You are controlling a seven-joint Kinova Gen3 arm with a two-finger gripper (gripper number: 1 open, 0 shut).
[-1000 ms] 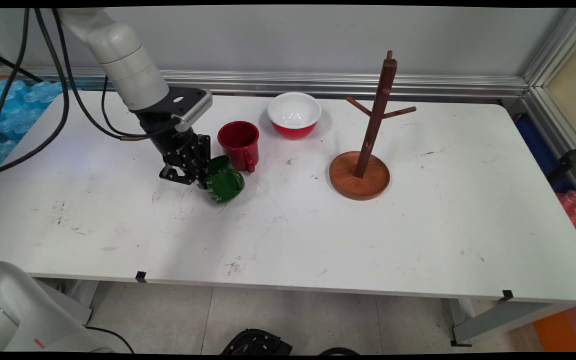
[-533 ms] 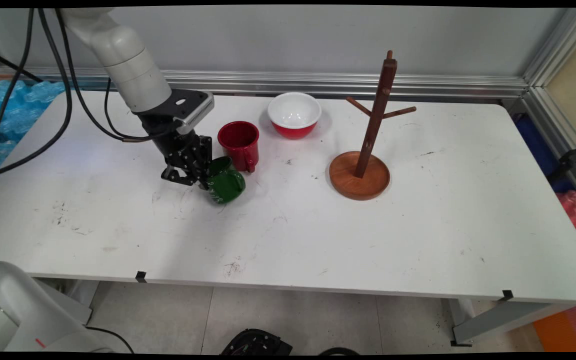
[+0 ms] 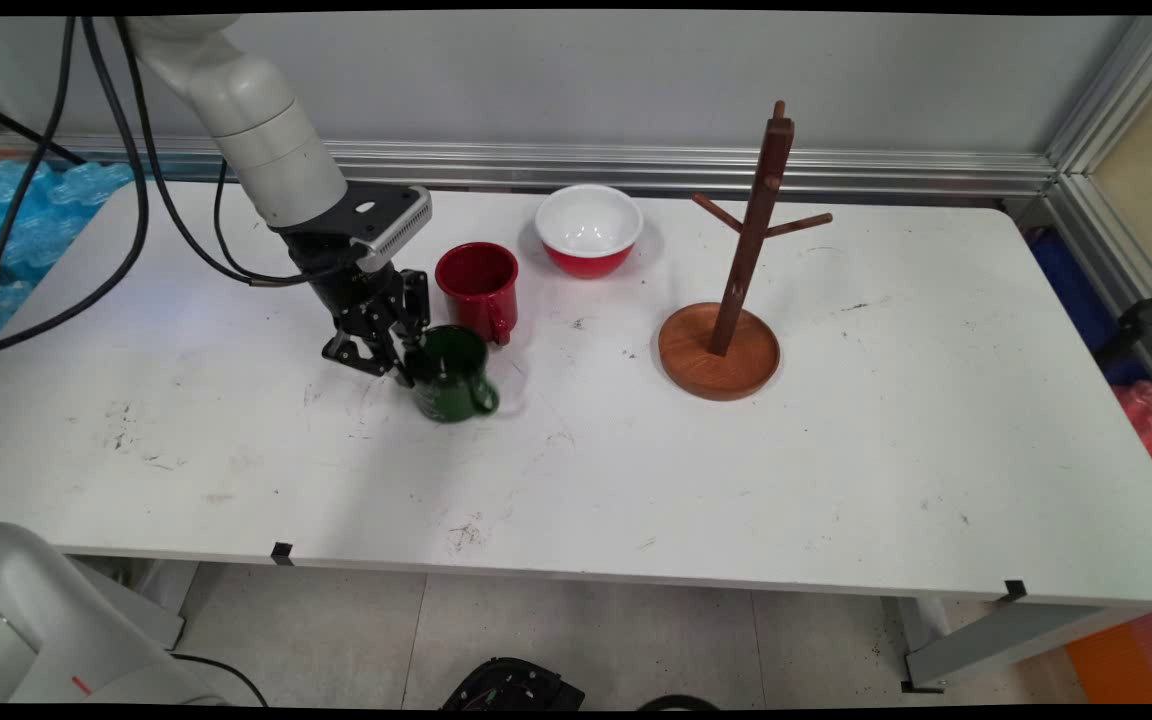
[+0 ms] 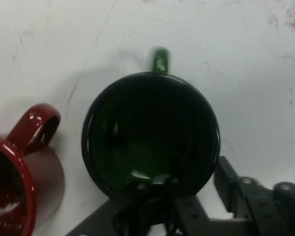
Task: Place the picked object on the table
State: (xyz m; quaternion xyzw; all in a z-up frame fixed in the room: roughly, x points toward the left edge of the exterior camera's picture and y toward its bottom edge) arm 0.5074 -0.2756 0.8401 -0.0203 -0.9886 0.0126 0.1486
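A dark green mug (image 3: 451,378) stands upright on the white table (image 3: 636,470), its handle toward the front right. My gripper (image 3: 412,356) is at the mug's left rim and is opening to let go of that rim, one finger inside and one outside. From the hand view I look straight down into the green mug (image 4: 152,132), and my gripper (image 4: 155,186) is opening at its near rim. A red mug (image 3: 478,285) stands just behind the green one, a small gap apart; the red mug (image 4: 12,177) shows at the hand view's left edge.
A red bowl with a white inside (image 3: 588,232) sits behind the mugs. A wooden mug tree (image 3: 741,270) on a round base stands to the right. Black cables hang at the table's left end.
The green mug was tilted in my gripper, its mouth leaning toward the back left; it now stands upright on the table. The hand has shifted slightly right with it.
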